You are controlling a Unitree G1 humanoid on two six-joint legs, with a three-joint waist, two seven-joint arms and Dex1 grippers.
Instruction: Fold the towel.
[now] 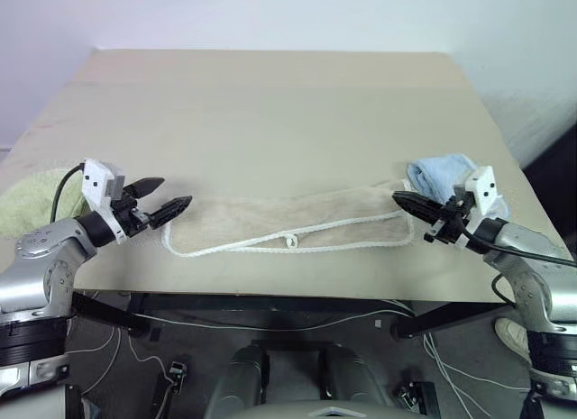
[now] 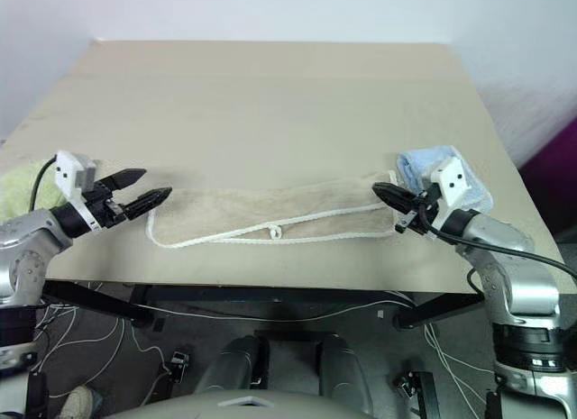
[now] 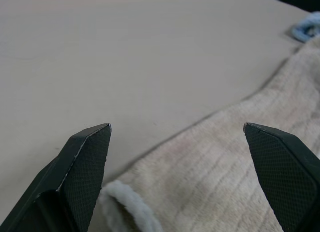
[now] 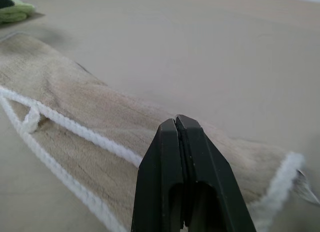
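The long beige towel (image 1: pixel 288 223) lies flat along the table's near edge, its white corded edge and small loop (image 1: pixel 291 241) on the near side. My left gripper (image 1: pixel 176 191) hovers at the towel's left end, open, with the towel's corner (image 3: pixel 150 202) showing between its fingers (image 3: pixel 85 162). At the towel's right end my right gripper (image 1: pixel 398 198) is shut, its tips just over the cloth (image 4: pixel 100 117) with nothing seen between them.
A small light blue towel (image 1: pixel 442 172) lies bunched just behind the right gripper near the table's right edge. A pale green towel (image 1: pixel 32 201) sits at the left edge behind the left arm. The tan table (image 1: pixel 270 104) stretches bare beyond the towel.
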